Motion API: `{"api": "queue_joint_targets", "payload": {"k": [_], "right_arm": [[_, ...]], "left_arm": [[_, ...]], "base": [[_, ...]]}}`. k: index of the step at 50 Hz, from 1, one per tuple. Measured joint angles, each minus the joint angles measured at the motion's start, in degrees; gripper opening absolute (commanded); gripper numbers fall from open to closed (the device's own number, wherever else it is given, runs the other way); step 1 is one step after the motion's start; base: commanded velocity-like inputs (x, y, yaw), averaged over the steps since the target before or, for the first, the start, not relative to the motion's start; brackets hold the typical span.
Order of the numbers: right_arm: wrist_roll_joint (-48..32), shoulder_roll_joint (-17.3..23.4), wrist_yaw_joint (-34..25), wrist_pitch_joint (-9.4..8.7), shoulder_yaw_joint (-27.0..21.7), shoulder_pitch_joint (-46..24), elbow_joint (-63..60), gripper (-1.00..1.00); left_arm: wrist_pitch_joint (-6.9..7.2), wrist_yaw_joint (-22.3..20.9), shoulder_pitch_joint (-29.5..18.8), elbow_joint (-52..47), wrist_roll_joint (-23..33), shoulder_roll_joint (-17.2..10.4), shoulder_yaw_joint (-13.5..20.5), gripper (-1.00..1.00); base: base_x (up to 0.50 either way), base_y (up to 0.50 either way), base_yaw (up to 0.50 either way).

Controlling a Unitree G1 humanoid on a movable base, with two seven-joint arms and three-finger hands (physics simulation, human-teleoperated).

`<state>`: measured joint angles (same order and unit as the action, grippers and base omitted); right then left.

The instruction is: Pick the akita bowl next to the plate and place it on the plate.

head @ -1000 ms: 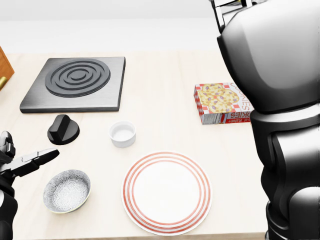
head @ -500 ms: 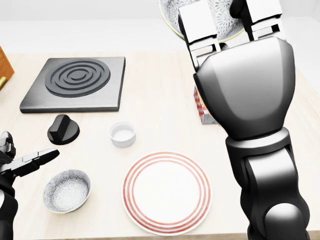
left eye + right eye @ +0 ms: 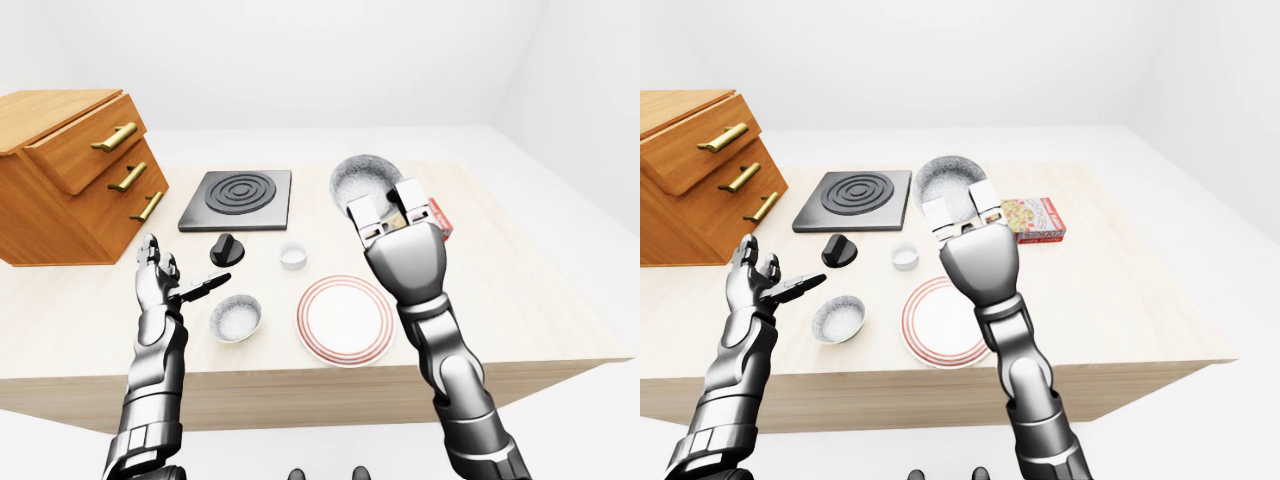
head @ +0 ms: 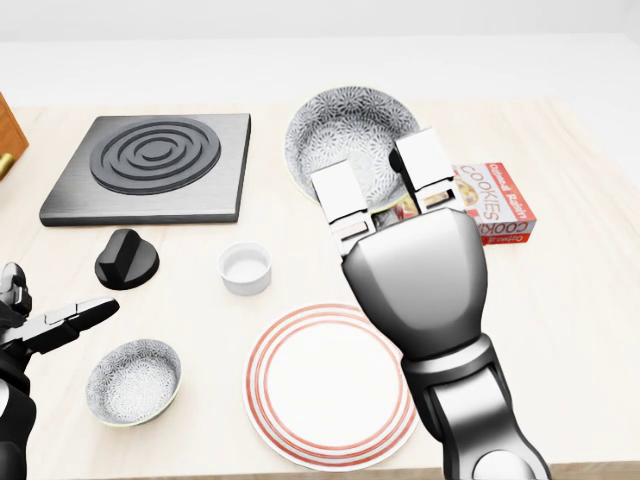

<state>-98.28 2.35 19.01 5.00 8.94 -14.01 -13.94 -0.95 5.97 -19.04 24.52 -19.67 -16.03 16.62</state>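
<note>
Fingers (image 4: 345, 205) of the right hand (image 4: 385, 195) are closed round the near rim of a patterned akita bowl (image 4: 345, 135), which is lifted and tilted so that its inside faces the head camera; the pale finger blocks stand on the lower edge of the bowl, and the dark palm and forearm fill the head view below them. One second ago the arm covered the right side of the head view and the bowl could not be seen; half a second ago the bowl was at the very top edge; now hand and bowl have come down and to the left, and they hang above the far side of the plate (image 4: 300, 420). The cookie box (image 4: 495, 205), half hidden before, shows again to the right of the hand.

I judge that the carrying step is almost done; the bowl is in the air and not yet on the plate, and it must be levelled and lowered onto the red-ringed middle; because it is so tilted, it may slip or land on its edge.

Left hand (image 3: 165, 285) has not moved; its fingers are spread and hold nothing, just left of a second patterned bowl (image 4: 133, 381), which lies on the table (image 4: 560, 330) to the left of the plate. The small white cup (image 4: 245, 267), the black knob (image 4: 127, 258) and the stove plate (image 4: 150, 165) are unchanged; the wooden drawer cabinet (image 3: 65, 170) stands at far left.
</note>
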Motion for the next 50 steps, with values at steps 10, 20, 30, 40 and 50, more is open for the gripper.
{"api": "queue_joint_targets", "payload": {"k": [10,20,30,40,50], "right_arm": [[-0.9,-0.1,6.4,0.0,1.3,1.5,6.2,-1.0],[-1.7,-0.4,11.0,0.0,2.7,1.9,13.5,-1.0],[-1.7,-0.6,11.0,0.0,4.0,2.9,17.6,-1.0],[-1.4,-0.5,11.0,0.0,4.7,3.6,20.6,-1.0],[-0.9,-0.4,11.0,0.0,5.0,4.5,21.8,-1.0]], "left_arm": [[0.14,0.0,0.1,-0.2,0.1,0.1,0.0,1.0],[-0.1,0.0,0.0,0.1,0.0,0.0,0.0,1.0],[0.9,0.2,0.3,-1.3,0.1,0.1,0.0,1.0],[0.98,0.2,0.3,-1.3,0.1,0.2,0.1,1.0],[1.16,0.3,0.3,-1.5,0.1,0.2,0.1,1.0]], "base": [[0.0,0.0,0.0],[0.0,0.0,0.0],[0.0,0.0,0.0],[0.0,0.0,0.0],[0.0,0.0,0.0]]}}
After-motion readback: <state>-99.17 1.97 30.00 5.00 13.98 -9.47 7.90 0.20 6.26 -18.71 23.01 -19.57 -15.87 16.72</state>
